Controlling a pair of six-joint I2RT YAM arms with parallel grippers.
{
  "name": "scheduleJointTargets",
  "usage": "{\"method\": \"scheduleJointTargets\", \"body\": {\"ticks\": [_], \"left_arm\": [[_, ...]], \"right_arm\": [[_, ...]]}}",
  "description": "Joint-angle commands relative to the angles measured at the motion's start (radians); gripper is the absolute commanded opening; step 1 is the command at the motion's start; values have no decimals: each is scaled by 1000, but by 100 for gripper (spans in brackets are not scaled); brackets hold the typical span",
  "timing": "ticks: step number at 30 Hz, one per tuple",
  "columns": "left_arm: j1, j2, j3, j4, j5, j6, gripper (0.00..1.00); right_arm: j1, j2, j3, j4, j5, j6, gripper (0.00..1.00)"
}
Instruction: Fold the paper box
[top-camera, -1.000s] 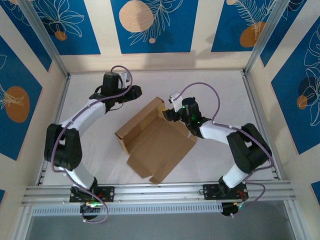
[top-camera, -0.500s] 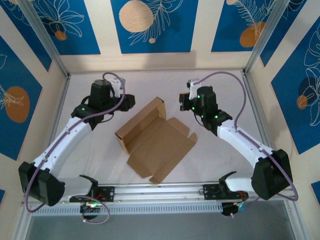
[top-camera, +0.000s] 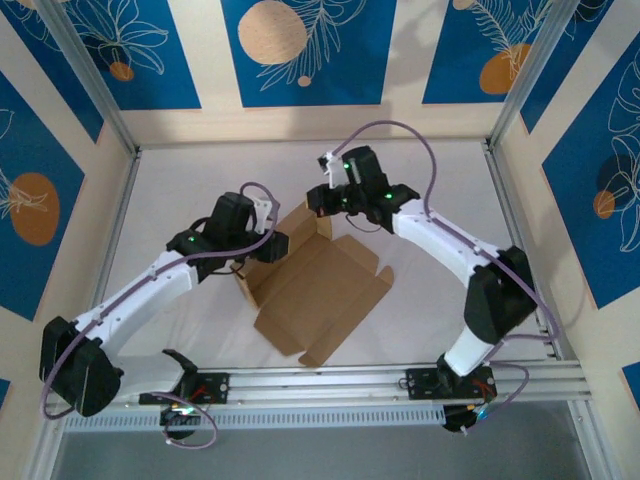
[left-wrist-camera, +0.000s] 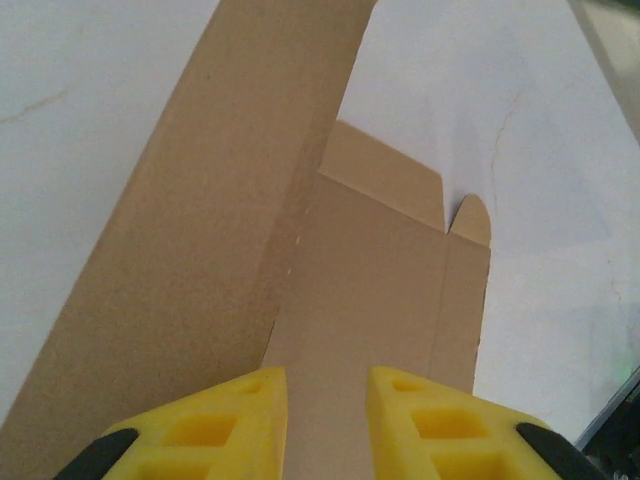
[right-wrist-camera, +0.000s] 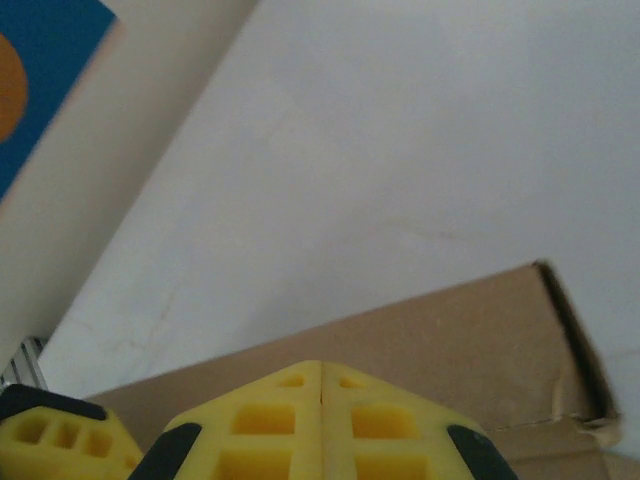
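The paper box (top-camera: 318, 290) is a brown cardboard sheet lying partly folded in the middle of the white table, with its long left wall (top-camera: 285, 232) raised. My left gripper (top-camera: 272, 247) hovers at that wall's near end. In the left wrist view its yellow fingers (left-wrist-camera: 250, 420) stand a little apart over the box floor (left-wrist-camera: 380, 290), with nothing between them and the raised wall (left-wrist-camera: 200, 250) just to their left. My right gripper (top-camera: 316, 200) is at the box's far corner. Its fingers (right-wrist-camera: 290, 410) are pressed together, empty, above the cardboard (right-wrist-camera: 450, 320).
The white table (top-camera: 430, 170) is ringed by aluminium rails, with one across the front (top-camera: 320, 380). Cream and blue patterned walls stand behind and at both sides. The right arm's elbow (top-camera: 495, 300) lies to the right of the box.
My right arm left the box's right flap, swung to its far corner, and its jaws closed. My left arm came down from the back of the table to the box's left wall, jaws narrowing.
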Motion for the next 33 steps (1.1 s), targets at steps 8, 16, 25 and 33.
{"method": "scheduleJointTargets", "body": {"ticks": [8,16,25,33], "left_arm": [[-17,7,-73,64,19,-38,26],[17,-16,10,12,-58,6,32],[87,46,76,-3,-28,77,39],[107,193,160,-8,-46,146,41]], "right_arm": [[-23,115,-3,-128,111,76,0],[-37,98,37,-166,125,29,0],[-43,-44,85,-255,100,40,26],[-60,-220,-67,-335,161,115,38]]}}
